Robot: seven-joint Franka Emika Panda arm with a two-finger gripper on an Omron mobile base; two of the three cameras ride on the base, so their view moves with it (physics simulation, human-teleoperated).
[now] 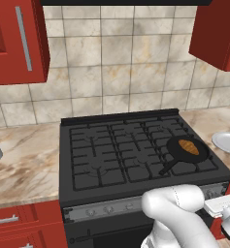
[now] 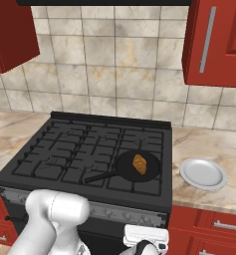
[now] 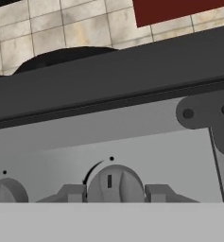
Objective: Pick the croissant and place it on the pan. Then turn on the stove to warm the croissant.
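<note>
Right up against the lens in the hand view, the gripper (image 3: pixel 116 194) has its two finger tips (image 3: pixel 72 193) on either side of a round silver knob (image 3: pixel 115 184), pressed in on it from both flanks, so the pincer is clamped on that knob. The knob's dark pointer mark sits upright, with a small black dot on the panel just above it. Next to it, at the lower left corner of that view, a second knob (image 3: pixel 4 190) peeks in.

Both knobs sit on the silver front strip (image 1: pixel 111 208) of the stove (image 1: pixel 111 150), and from the base cameras the white arm bends low in front of that strip, wrist down at the right end of the range.

Moving up onto the cooktop: black grid grates (image 2: pixel 74 149) all the way across, and on the front right burner sits the pan (image 2: pixel 134 167), handle pointing toward the front left. The croissant (image 2: pixel 140 164) lies inside it, golden-orange against the black, roughly centred.

Just beyond the stove's right edge, a white plate (image 2: pixel 203 173) rests on the marble counter (image 2: pixel 209 144), apart from the pan.

Further back, the raised back ledge, then the beige tiled wall (image 2: pixel 114 64), with red cabinets (image 2: pixel 216 40) hanging to either side.
</note>
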